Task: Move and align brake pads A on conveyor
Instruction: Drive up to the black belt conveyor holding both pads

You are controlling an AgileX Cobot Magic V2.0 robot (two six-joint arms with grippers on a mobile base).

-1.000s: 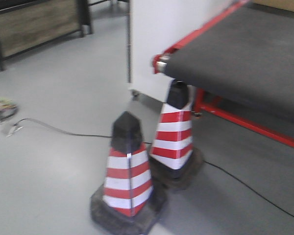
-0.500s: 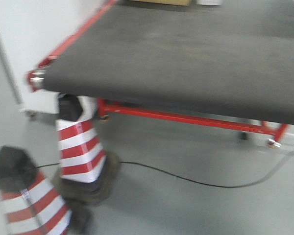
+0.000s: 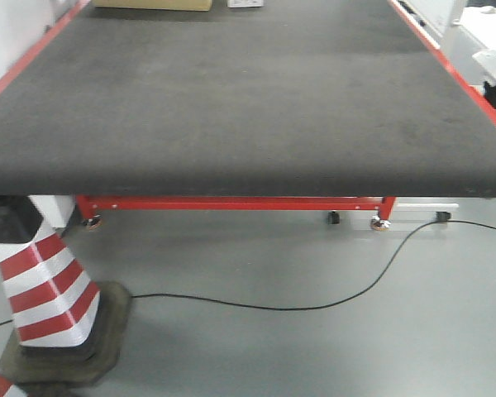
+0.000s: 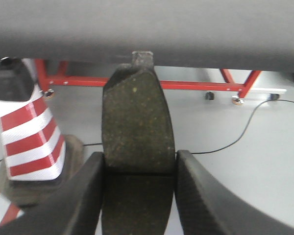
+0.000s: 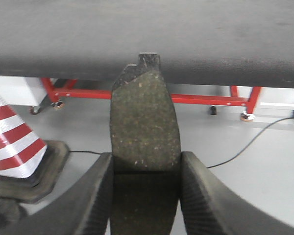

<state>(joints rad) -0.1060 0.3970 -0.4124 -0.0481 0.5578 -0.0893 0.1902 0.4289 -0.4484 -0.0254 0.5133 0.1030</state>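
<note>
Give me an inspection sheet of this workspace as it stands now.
Surface: conveyor, dark belt with red edges; no pads on it in the front view.
Job's things: left pad and right pad, each held off the belt, short of its near edge.
Clutter: tan box and white box at the belt's far end, mostly cropped.
Grippers: left pincer shut on left pad; right pincer shut on right pad.
Cables: black cable loose on the floor.
Surroundings: striped cone at the near left corner; red frame below the belt.
</note>
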